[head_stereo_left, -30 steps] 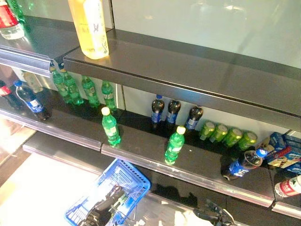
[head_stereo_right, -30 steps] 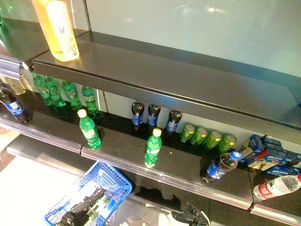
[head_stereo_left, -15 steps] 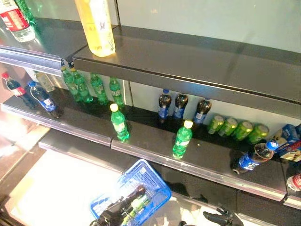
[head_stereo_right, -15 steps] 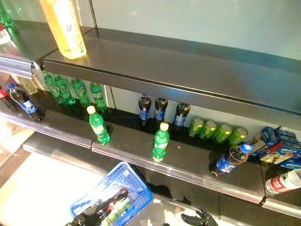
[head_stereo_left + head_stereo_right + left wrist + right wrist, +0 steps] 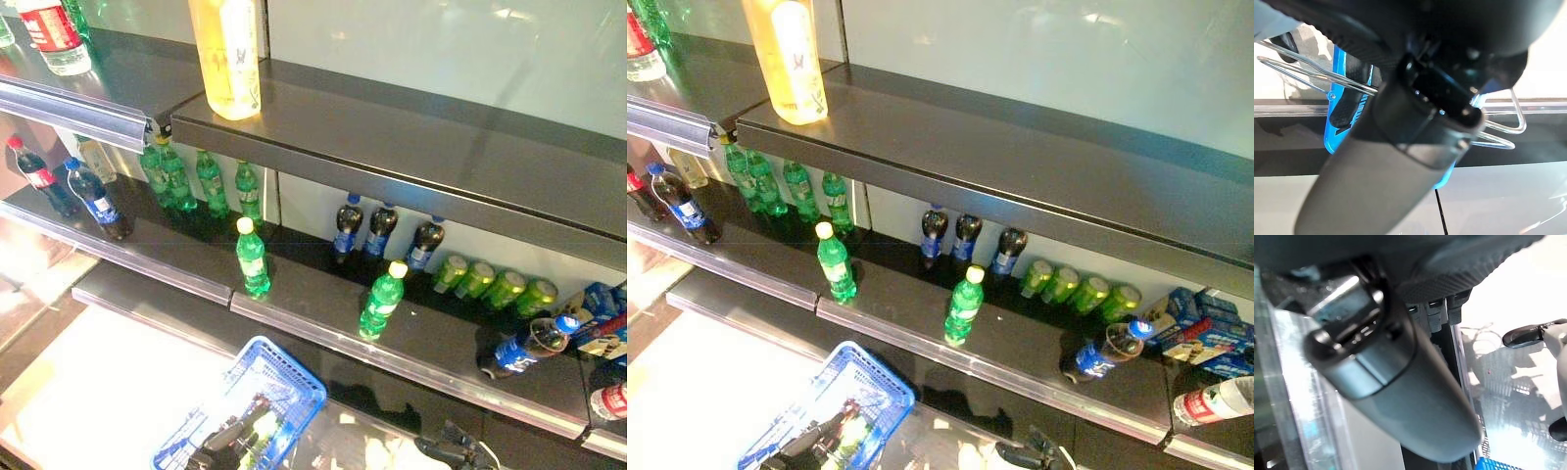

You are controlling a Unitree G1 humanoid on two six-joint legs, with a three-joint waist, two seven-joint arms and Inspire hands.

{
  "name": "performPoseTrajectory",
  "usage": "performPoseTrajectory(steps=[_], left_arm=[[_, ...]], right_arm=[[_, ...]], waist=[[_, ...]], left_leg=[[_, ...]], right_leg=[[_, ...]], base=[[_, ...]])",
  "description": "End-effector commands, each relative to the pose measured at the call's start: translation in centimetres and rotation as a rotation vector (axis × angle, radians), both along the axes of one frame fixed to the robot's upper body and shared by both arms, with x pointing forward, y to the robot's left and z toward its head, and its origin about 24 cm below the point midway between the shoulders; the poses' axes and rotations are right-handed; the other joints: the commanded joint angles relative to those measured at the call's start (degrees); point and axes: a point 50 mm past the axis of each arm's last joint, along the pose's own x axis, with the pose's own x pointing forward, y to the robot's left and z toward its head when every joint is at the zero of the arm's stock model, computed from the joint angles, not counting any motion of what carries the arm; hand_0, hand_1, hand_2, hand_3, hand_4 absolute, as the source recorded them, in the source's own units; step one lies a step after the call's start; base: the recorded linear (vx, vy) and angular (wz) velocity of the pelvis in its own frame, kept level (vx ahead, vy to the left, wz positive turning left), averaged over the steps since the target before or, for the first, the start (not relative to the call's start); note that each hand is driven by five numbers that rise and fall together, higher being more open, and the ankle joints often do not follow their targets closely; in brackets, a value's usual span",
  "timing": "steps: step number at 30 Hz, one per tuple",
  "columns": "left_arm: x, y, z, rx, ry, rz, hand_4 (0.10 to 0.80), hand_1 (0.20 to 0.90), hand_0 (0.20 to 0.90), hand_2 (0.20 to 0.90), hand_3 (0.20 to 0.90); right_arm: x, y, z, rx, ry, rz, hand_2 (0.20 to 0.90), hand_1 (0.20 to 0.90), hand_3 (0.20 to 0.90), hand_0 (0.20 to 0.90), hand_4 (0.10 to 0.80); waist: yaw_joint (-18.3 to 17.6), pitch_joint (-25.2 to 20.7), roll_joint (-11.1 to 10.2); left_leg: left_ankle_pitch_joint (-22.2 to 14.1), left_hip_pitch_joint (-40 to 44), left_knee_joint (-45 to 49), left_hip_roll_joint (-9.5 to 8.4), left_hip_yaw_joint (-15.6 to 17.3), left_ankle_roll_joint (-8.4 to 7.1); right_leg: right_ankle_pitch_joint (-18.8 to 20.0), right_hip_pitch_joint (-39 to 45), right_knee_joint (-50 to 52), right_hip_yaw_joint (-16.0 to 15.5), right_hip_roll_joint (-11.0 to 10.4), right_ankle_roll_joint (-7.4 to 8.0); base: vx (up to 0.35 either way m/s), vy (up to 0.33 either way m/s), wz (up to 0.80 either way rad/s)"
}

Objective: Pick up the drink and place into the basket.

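In the left eye view, your drinks are mostly on the middle shelf [image 5: 323,315]. One green bottle [image 5: 381,300] stands near its front edge, right of centre. A second green bottle [image 5: 253,259] stands further left, also close to the front edge. The blue basket [image 5: 294,387] hangs below the shelf's front edge, with the left hand [image 5: 227,443] over its middle. The right hand [image 5: 453,451] sits low at the bottom edge of the view, under the shelf and well apart from any bottle.

Over the last second the whole picture has slid sideways, shelf and bottles together. Read that as the head turning, not as anything being moved. Both green bottles stand where they did, so I judge no pick has begun.

The right eye view adds something green [image 5: 850,436] lying in the basket under the left hand. It is too hidden to name.

In the left wrist view, the wire basket handle [image 5: 1498,142] runs under the hand, and its fingers look curled over the wires, carrying the basket.

In the right wrist view, you cannot tell how far open the right hand is. No drink shows in it, so the reach up to the shelf is yet to come.
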Motion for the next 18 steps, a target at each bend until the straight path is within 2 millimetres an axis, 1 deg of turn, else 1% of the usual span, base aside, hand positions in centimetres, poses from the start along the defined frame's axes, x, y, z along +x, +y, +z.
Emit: performPoseTrajectory(steps=[1,2,4,5,7,8,9,10,11,12,13,16,18], left_arm=[[2.5,0.7,1.3,-0.026,-0.171,-0.073,0.100,0.300,0.300,0.300,0.200],[2.4,0.7,1.3,-0.027,-0.170,-0.072,0.100,0.300,0.300,0.300,0.200],[2.6,0.9,1.4,-0.024,-0.170,-0.067,0.100,0.300,0.300,0.300,0.200],[2.9,1.1,1.5,-0.013,-0.172,-0.074,0.100,0.300,0.300,0.300,0.200],[3.6,1.4,1.8,0.008,-0.180,-0.091,0.100,0.300,0.300,0.300,0.200],[3.8,1.5,1.9,0.015,-0.187,-0.087,0.100,0.300,0.300,0.300,0.200],[4.0,1.6,2.0,0.017,-0.199,-0.070,0.100,0.300,0.300,0.300,0.200],[4.3,1.5,2.1,0.018,-0.209,-0.063,0.100,0.300,0.300,0.300,0.200],[4.8,1.4,2.2,0.021,-0.222,-0.064,0.100,0.300,0.300,0.300,0.200],[5.1,1.2,2.3,0.022,-0.233,-0.060,0.100,0.300,0.300,0.300,0.200],[5.6,1.1,2.4,0.028,-0.242,-0.055,0.100,0.300,0.300,0.300,0.200],[6.0,1.5,2.7,0.034,-0.246,-0.015,0.100,0.300,0.300,0.300,0.200],[5.8,1.5,2.7,0.031,-0.246,-0.048,0.100,0.300,0.300,0.300,0.200]], right_arm=[[2.3,-1.6,1.2,-0.066,-0.089,0.025,0.900,0.900,0.900,0.900,0.800],[2.2,-1.6,1.2,-0.069,-0.086,0.025,0.900,0.900,0.900,0.900,0.800],[2.2,-1.6,1.2,-0.072,-0.080,0.036,0.900,0.900,0.900,0.900,0.800],[2.2,-1.4,1.1,-0.065,-0.085,0.036,0.900,0.900,0.900,0.900,0.800],[2.1,-1.2,1.1,-0.048,-0.101,0.015,0.900,0.900,0.900,0.900,0.800],[2.1,-1.1,1.1,-0.043,-0.107,0.014,0.900,0.900,0.900,0.900,0.800],[2.3,-1.2,1.2,-0.038,-0.117,0.022,0.900,0.900,0.900,0.900,0.800],[2.6,-1.1,1.2,-0.033,-0.126,0.027,0.900,0.900,0.900,0.900,0.800],[3.3,-0.9,1.4,-0.027,-0.142,0.035,0.900,0.900,0.900,0.900,0.800],[4.0,-0.7,1.5,-0.026,-0.153,0.046,0.900,0.900,0.900,0.900,0.800],[4.4,-0.4,1.5,-0.022,-0.157,0.055,0.900,0.900,0.900,0.900,0.800],[4.7,0.1,1.5,-0.012,-0.149,0.075,0.900,0.900,0.900,0.900,0.800],[4.4,0.0,1.4,-0.015,-0.140,0.077,0.900,0.900,0.900,0.900,0.800]], waist=[[2.30,0.58,2.47],[2.33,0.73,2.35],[2.28,1.30,1.84],[2.15,1.88,1.38],[1.54,2.72,1.45],[1.58,3.10,1.54],[1.84,3.36,1.66],[1.97,3.47,2.04],[2.38,3.38,2.28],[2.93,3.32,2.29],[3.38,3.29,2.32],[3.62,3.12,1.67],[3.59,3.17,1.54]], left_leg=[[-4.81,2.29,0.28,-1.52,0.94,-0.04],[-4.86,2.38,0.28,-1.72,0.86,0.17],[-4.95,2.36,0.28,-2.02,0.59,0.74],[-5.17,2.38,0.28,-2.21,-0.03,1.13],[-5.03,2.19,0.28,-1.62,-1.21,1.60],[-4.97,2.13,0.45,-1.34,-1.10,1.64],[-4.83,2.07,0.48,-0.90,-0.75,1.47],[-4.60,1.70,0.58,-0.39,-0.75,1.49],[-4.04,0.59,0.98,0.10,-0.49,1.43],[-3.80,-0.27,1.26,0.38,-0.49,1.15],[-3.32,-1.47,1.93,0.87,-0.69,0.73],[-2.85,-1.88,3.19,2.24,-0.35,-0.29],[-2.55,-1.64,3.38,3.07,-0.24,-0.78]], right_leg=[[1.06,-2.91,5.25,-0.97,1.21,1.87],[1.26,-3.22,5.95,-0.72,1.07,2.03],[2.36,-4.56,8.25,0.19,0.60,2.83],[4.95,-6.97,11.14,1.54,-0.42,4.04],[6.13,-9.23,15.36,4.77,-1.40,4.55],[6.26,-9.44,16.64,4.66,-2.24,4.59],[7.99,-9.84,17.60,4.05,-4.02,4.74],[7.47,-9.75,18.39,4.40,-4.47,4.61],[5.60,-8.42,16.99,4.42,-4.07,4.23],[4.64,-7.65,14.71,3.79,-3.42,3.83],[2.32,-6.29,12.08,3.20,-2.03,3.38],[1.27,-5.37,10.02,3.05,-0.93,3.02],[0.06,-4.42,9.18,2.90,-0.52,2.42]], base=[[0.053,0.095,0.00],[0.061,0.099,-0.01],[0.030,0.046,-0.04],[-0.025,-0.041,-0.06],[-0.062,-0.123,-0.05],[-0.104,-0.182,0.04],[-0.125,-0.160,0.16],[-0.180,-0.201,0.24],[-0.200,-0.219,0.21],[-0.195,-0.279,0.18],[-0.129,-0.269,0.07],[-0.039,-0.232,-0.11],[0.003,-0.137,0.03]])
